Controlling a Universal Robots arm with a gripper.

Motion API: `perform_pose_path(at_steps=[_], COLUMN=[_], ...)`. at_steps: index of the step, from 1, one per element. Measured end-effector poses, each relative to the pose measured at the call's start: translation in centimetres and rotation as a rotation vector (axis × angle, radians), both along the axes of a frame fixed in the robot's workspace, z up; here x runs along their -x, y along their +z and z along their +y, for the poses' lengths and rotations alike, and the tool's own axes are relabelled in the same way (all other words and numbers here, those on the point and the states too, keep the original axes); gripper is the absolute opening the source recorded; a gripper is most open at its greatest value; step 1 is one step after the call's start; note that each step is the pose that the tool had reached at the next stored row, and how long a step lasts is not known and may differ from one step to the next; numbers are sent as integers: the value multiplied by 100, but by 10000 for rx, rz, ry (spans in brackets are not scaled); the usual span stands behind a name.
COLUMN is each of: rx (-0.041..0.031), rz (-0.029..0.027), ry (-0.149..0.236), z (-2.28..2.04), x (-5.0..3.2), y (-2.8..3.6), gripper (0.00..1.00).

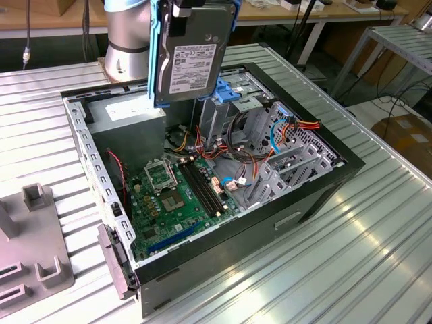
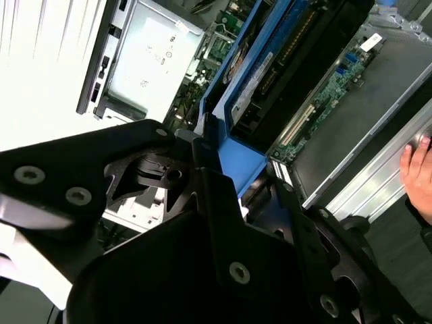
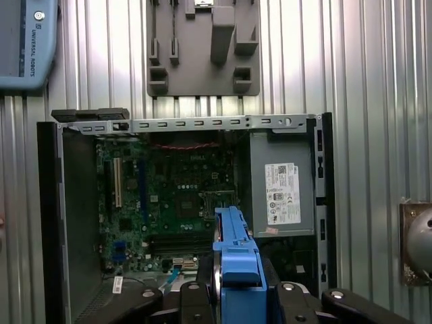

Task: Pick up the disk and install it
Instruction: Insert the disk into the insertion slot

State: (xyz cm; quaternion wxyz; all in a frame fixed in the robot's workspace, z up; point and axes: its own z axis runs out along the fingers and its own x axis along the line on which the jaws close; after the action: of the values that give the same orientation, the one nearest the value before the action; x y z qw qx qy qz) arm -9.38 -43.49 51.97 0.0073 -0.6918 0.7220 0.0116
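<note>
- Your hand (image 3: 236, 290) is clamping its black fingers (image 3: 192, 297) onto the disk (image 1: 189, 57), one finger on each flat face. It is pinching the drive and touching nothing else.
- In the exterior view the disk is hanging upright from the hand with its labelled face showing. The blue carrier bracket (image 1: 154, 61) is running down both long edges.
- In both wrist views you are looking along the drive edge-on, and the blue bracket is sticking out from between the fingers, away from the hand.
- Below the hand, the open computer case (image 1: 223, 253) is lying on its side on the table (image 1: 364, 270). The disk is hovering above the case opening, apart from it.
- Under the drive's lower edge, the power supply (image 1: 125, 118) is sitting in one corner of the case. The metal drive bay (image 1: 226, 115) with its blue latch piece (image 1: 233, 89) is standing just beside it.
- The motherboard (image 1: 175, 196) is lying on the case floor, farther from the hand than the bay.
- A grey fixture block (image 1: 34, 250) is resting on the table outside the case, well apart from the hand.
- A person's fingers (image 2: 418, 165) are showing in the second wrist view beyond the case's outer wall, well apart from your hand.
</note>
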Motion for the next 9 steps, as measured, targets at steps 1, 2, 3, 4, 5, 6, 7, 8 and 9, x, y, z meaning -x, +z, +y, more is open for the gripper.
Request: perform_pose_path(at_steps=[1,2,3,4,5,6,7,8,9], rx=[2,1,2,2,3,3,2,3,2], rz=[0,-1,0,0,0,-1,-13,-32,-54], ry=[-1,0,0,0,0,0,0,0,0], z=[-2,-5,-17,-31,-40,-54,-73,-87,-103], x=[-31,-54,-91,-109,-113,-116,-118,-118,-118], y=[-1,-2,-3,-3,-4,-4,-7,-9,-12], gripper=[37,37,37,37,37,37,37,37,37])
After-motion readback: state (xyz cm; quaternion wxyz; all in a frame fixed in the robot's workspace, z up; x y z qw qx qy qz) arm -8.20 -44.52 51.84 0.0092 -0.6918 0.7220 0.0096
